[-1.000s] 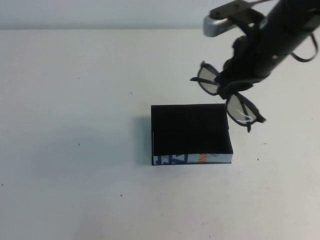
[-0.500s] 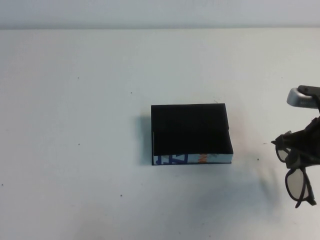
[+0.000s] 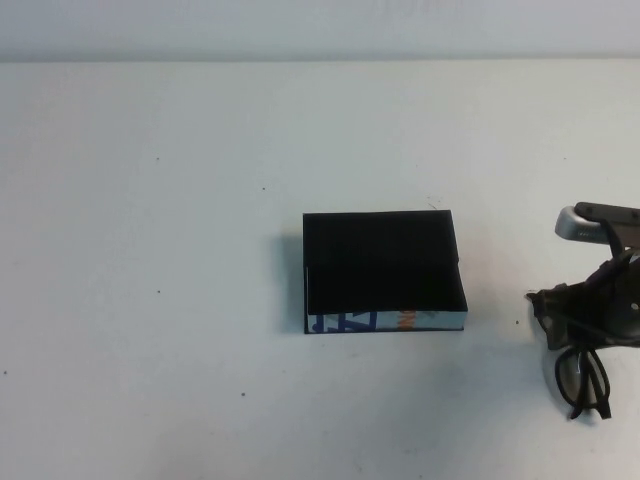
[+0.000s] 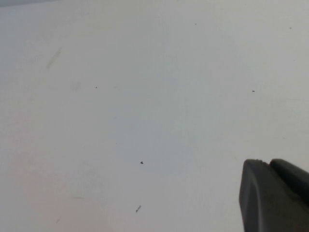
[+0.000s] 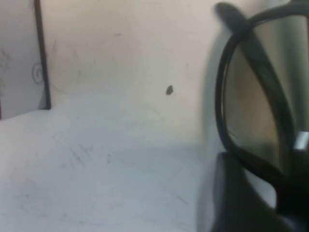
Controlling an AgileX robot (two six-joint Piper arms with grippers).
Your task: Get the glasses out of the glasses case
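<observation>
Lower right of the high view: the glasses point(image 3: 582, 378) hang from the right end effector point(image 3: 590, 318), pinched in its grip, long axis running toward the frame's bottom, low over the bench point(image 3: 150, 250). Dark thick rims, tinted lenses. Mid-frame sits the glasses case point(image 3: 382, 270), well apart. The left end effector point(image 4: 275, 195) shows only a dark tip; cannot tell its state.

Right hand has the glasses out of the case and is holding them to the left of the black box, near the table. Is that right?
Not quite: the side is wrong. In the high view the right hand holds the glasses to the right of the glasses case, low near the table at the picture's right edge. The rest stands. The left hand shows only in its wrist view, over bare table.
</observation>
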